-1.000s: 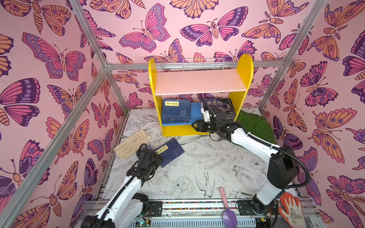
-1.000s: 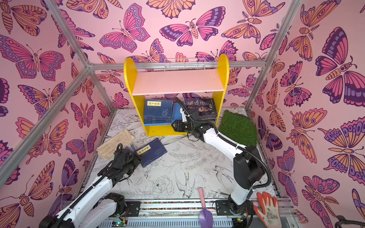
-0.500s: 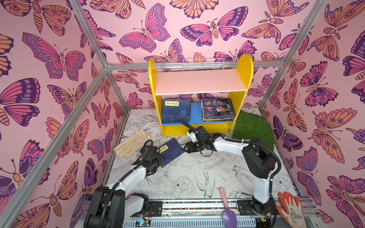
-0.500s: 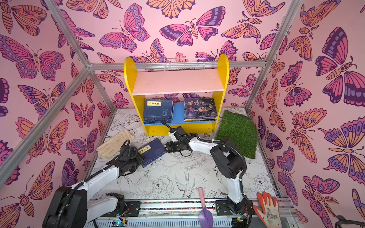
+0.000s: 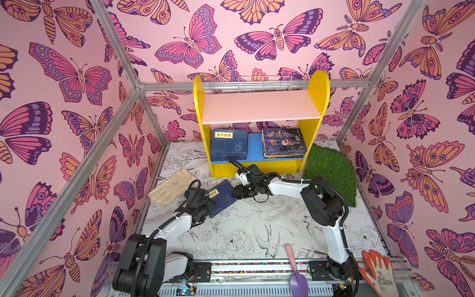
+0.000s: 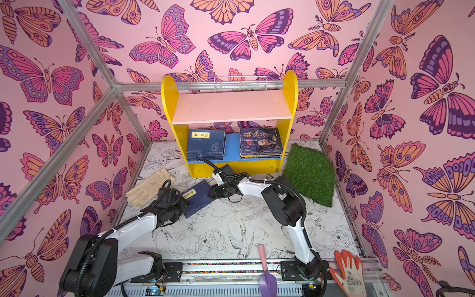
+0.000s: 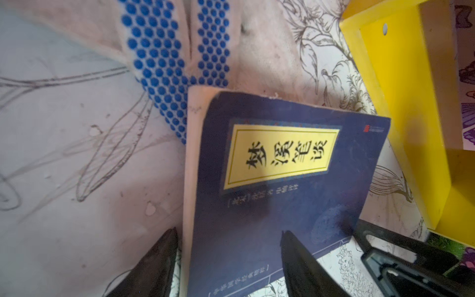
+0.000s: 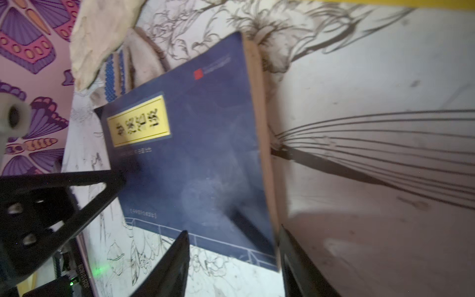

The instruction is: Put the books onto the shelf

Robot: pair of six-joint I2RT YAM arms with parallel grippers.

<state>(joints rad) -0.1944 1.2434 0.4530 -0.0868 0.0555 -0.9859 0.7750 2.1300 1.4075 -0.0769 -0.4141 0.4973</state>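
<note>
**One navy book on the mat, a gripper at each end**

Where both top views look down into the cell, the shelf (image 5: 318,102) stands at the back wall. Its blue lower board carries a navy stack (image 5: 229,144) on the left and a portrait stack (image 5: 284,142) on the right, set apart. In front of the shelf one navy book (image 5: 222,198) lies flat on the printed floor mat (image 5: 257,231), yellow label up. The left gripper (image 5: 208,205) sits at the book's near end and the right gripper (image 5: 235,192) at its far end. A beige glove (image 6: 147,187) lies just left of the book, and a grass patch (image 6: 309,174) lies right of the shelf.

Left wrist view: the navy book (image 7: 270,205) is cover up, its far corner reaching the glove's blue-dotted side. The left gripper (image 7: 227,230) is parted to a middling width. One finger rests beside the page edge and the other over the cover, with no pinch seen.

Right wrist view: the right gripper (image 8: 232,230) is likewise parted and straddles a corner of the navy book (image 8: 195,154) without clamping it. A finger of the left gripper meets the opposite edge.
</note>
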